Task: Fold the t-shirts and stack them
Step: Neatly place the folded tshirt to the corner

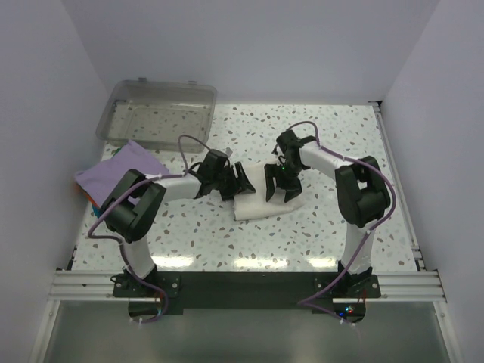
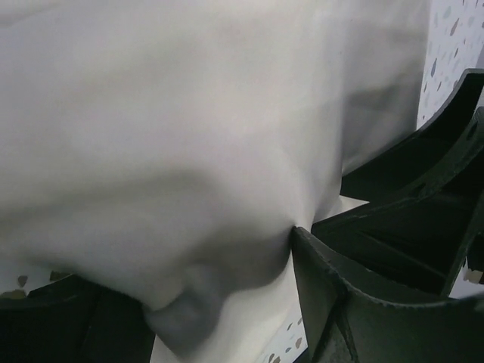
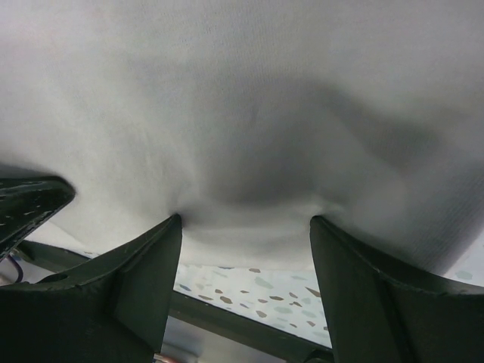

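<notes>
A folded cream-white t-shirt [image 1: 255,204] lies mid-table, and its cloth fills both wrist views [image 2: 189,136] [image 3: 242,113]. My left gripper [image 1: 236,184] is at its left edge, jaws open [image 2: 181,302], with one fingertip [image 2: 302,242] pressing into the cloth and a fold bulging between the fingers. My right gripper [image 1: 281,187] is at the shirt's far right side, also open [image 3: 246,221]. Both its fingertips [image 3: 175,223] dent the cloth without pinching it. The lavender t-shirt [image 1: 121,170] lies at the left edge, partly under the left arm.
A clear plastic bin [image 1: 159,113] stands at the back left, just behind the lavender shirt. The two grippers are close together over the white shirt. The right gripper's black fingers [image 2: 423,174] show in the left wrist view. White walls enclose the speckled table [image 1: 340,144].
</notes>
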Tool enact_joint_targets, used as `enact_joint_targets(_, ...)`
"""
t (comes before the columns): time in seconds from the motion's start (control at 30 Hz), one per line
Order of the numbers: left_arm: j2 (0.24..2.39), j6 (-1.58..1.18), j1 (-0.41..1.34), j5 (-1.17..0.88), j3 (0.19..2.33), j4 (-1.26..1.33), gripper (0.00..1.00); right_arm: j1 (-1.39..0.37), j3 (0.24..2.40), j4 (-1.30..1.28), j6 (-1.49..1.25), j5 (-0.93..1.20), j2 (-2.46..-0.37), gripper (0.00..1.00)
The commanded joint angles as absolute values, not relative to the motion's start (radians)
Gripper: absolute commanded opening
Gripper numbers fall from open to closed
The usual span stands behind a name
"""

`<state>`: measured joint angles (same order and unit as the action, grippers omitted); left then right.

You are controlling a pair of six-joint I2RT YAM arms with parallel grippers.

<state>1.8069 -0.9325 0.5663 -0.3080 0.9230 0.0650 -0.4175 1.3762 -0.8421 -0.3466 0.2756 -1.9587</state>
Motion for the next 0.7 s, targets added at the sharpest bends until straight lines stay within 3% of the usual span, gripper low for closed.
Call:
enact_joint_targets(0.0,1.905,-0.916,0.603,-0.261,0.937,-0.021,0.68,-0.413,1.391,-0.801,-0.333,0.268,-1.97,0.72)
enact_joint_targets(0.1,1.93,-0.904,0.611,-0.258,0.963,-0.031,0.56,-0.414,1.379,-0.799,-0.334,0.272,-1.964,0.72)
enact_joint_targets(0.13,1.934,-0.897,0.611,-0.253,0.966,-0.046,0.43,-0.414,1.374,-0.798,-0.334,0.27,-1.96,0.72)
enact_joint_targets(0.2,1.933,-0.876,0.609,-0.236,0.98,-0.069,0.28,-0.414,1.37,-0.796,-0.334,0.268,-1.956,0.72)
enact_joint_targets(0.23,1.928,-0.865,0.609,-0.216,0.986,-0.098,0.16,-0.414,1.368,-0.796,-0.334,0.27,-1.953,0.72)
enact_joint_targets(0.33,1.913,-0.81,0.611,-0.169,1.02,-0.174,0.0,-0.413,1.374,-0.814,-0.33,0.267,-1.942,0.72)
enact_joint_targets(0.67,1.778,-0.556,0.603,0.083,1.195,-0.537,0.0,-0.414,1.445,-0.931,-0.287,0.184,-1.864,0.77)
